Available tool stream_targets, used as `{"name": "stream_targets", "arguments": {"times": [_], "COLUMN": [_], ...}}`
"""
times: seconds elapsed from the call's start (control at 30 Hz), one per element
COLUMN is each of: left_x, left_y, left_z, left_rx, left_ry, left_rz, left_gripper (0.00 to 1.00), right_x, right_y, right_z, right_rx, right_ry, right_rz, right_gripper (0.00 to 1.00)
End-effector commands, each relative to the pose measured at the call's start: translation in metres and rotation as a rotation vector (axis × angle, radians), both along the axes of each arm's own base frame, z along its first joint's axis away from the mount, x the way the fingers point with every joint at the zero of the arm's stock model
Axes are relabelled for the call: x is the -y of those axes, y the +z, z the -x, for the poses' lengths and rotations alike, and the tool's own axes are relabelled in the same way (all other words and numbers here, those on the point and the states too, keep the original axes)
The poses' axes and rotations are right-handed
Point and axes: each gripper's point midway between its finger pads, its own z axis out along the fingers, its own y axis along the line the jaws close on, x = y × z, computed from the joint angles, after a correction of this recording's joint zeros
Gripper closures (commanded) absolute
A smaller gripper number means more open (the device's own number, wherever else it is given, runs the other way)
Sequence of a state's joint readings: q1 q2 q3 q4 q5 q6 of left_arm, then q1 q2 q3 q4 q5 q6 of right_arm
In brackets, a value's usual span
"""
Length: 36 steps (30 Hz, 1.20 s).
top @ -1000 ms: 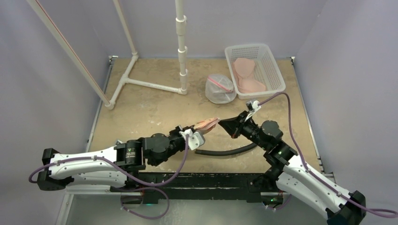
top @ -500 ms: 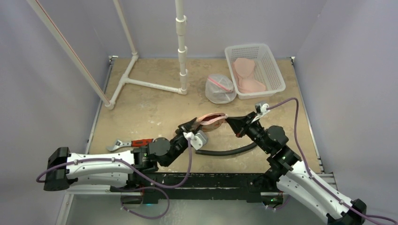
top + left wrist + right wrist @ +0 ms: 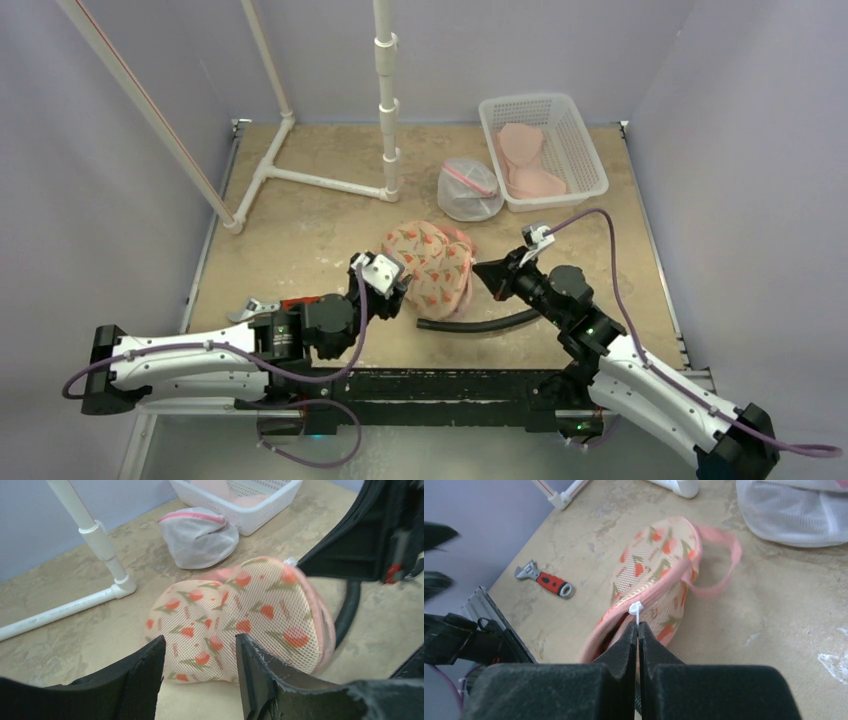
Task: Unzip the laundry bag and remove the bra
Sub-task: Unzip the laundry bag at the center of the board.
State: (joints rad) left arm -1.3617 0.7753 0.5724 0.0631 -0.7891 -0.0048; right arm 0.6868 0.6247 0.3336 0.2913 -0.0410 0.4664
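Note:
The laundry bag (image 3: 430, 262) is pink-edged mesh with an orange floral print and hangs from my right gripper between my arms. My right gripper (image 3: 483, 279) is shut on the bag's white zipper pull (image 3: 636, 610) at its right edge. In the right wrist view the gripper (image 3: 638, 628) holds the pull, and the zipper gapes open below it. My left gripper (image 3: 200, 647) is open and empty, just short of the bag (image 3: 240, 612), and sits at the bag's left side (image 3: 383, 277). The bra inside is hidden.
A white basket (image 3: 530, 99) with pink garments stands at the back right, with a white mesh bag (image 3: 468, 190) beside it. A black hose (image 3: 480, 322) lies near the bag. A red-handled wrench (image 3: 265, 305) lies at the left. A white pipe stand (image 3: 388, 100) rises at the back.
My left gripper has let go of the bag and drawn back left. The bag has dropped and turned its floral face up. My right gripper still holds the pull.

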Motion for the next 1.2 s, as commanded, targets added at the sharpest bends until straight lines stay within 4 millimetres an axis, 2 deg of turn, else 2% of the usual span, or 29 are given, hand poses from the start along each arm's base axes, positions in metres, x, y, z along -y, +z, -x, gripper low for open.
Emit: {"name": "stream_targets", "arguments": {"times": [0.0,0.03,0.17,0.23,0.37,0.4,0.63,0.97,1.17], "left_x": [0.010,0.015,0.048,0.068,0.108,0.112,0.129,0.119,0.117], "left_y": [0.022,0.028,0.044,0.042,0.016,0.009,-0.037,-0.057,-0.068], "left_z": [0.017,0.020,0.033,0.035,0.038,0.037,0.031,0.008,0.000], "left_rx": [-0.172,-0.187,-0.237,-0.279,-0.322,-0.325,-0.342,-0.268,-0.230], "left_ry": [-0.048,-0.073,-0.195,-0.208,-0.174,-0.149,-0.061,0.134,0.194], "left_rz": [0.053,0.063,0.065,0.043,-0.026,-0.033,-0.089,-0.235,-0.287], "left_gripper": [0.47,0.47,0.18,0.15,0.14,0.14,0.12,0.12,0.15], "right_x": [-0.007,-0.007,-0.010,-0.011,-0.013,-0.013,-0.012,-0.014,-0.016], "right_y": [0.004,0.004,0.004,0.003,0.002,0.002,0.002,0.004,0.006], "right_z": [0.000,0.000,0.000,0.000,-0.001,-0.001,0.000,0.001,0.003], "right_rx": [0.033,0.030,0.025,0.019,0.004,0.000,-0.001,0.002,0.003], "right_ry": [0.035,0.036,0.050,0.052,0.052,0.053,0.053,0.064,0.080], "right_rz": [-0.018,-0.019,-0.015,-0.013,-0.017,-0.018,-0.007,-0.014,-0.022], "right_gripper": [1.00,1.00,1.00,1.00,1.00,1.00,1.00,1.00,1.00]}}
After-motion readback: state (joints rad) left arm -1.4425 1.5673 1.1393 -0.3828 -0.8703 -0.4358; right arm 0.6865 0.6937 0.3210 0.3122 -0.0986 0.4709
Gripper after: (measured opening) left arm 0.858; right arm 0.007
